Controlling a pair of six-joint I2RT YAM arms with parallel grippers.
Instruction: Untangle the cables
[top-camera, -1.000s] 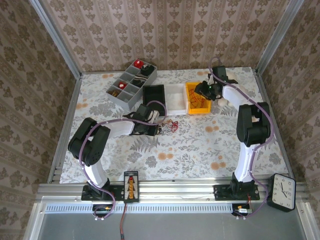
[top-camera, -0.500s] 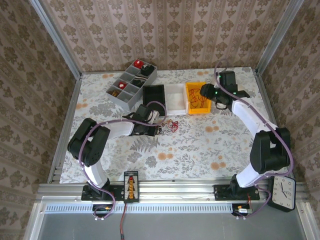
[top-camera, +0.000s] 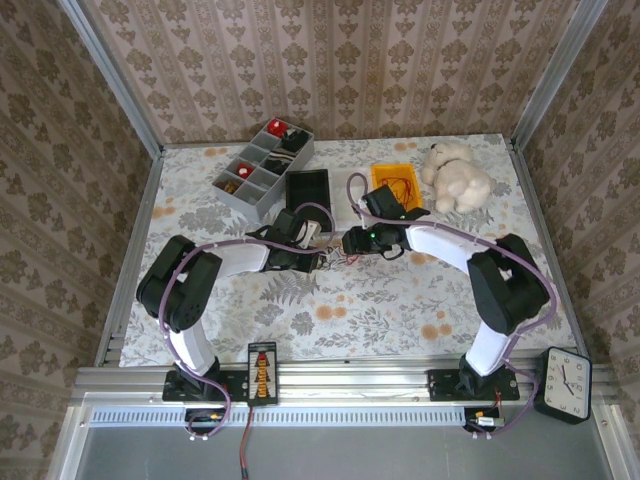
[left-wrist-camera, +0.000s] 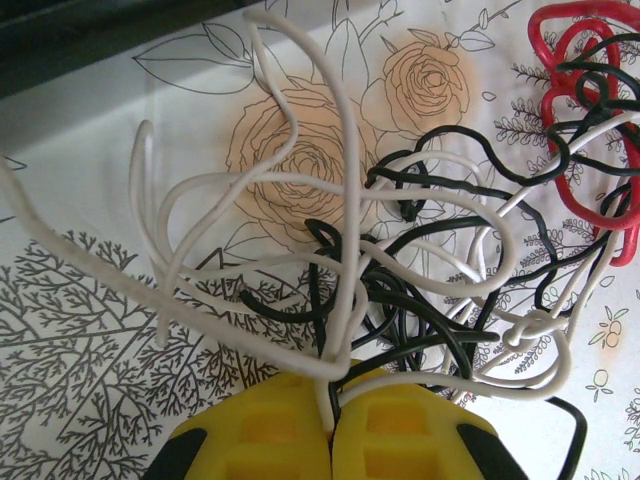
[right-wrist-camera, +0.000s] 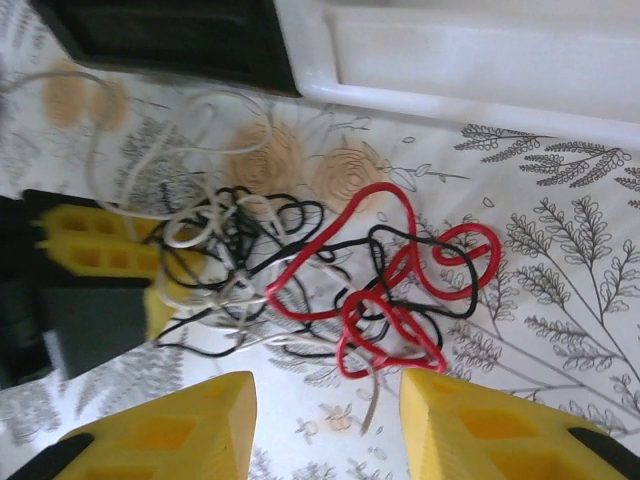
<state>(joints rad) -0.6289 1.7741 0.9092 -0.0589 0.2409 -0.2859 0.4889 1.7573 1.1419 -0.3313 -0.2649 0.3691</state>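
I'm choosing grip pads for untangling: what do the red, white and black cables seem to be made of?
Red cable: thickest of the three, with a smooth, slightly glossy jacket, probably plastic or rubber; it lies in soft rounded loops.
White cable: thinner, with a satin plastic-looking sheath that bends freely without kinks.
Black cable: thin, with a smooth dark sheath, likely similar.
What is inside them cannot be seen.

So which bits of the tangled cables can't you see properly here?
- Top view: the cables are too small to trace.
- Left wrist view: the red cable is cut off by the right edge; the white cable vanishes into the shut left tool.
- Right wrist view: the black cable is blurry where it crosses the white one, so which lies on top is unclear.
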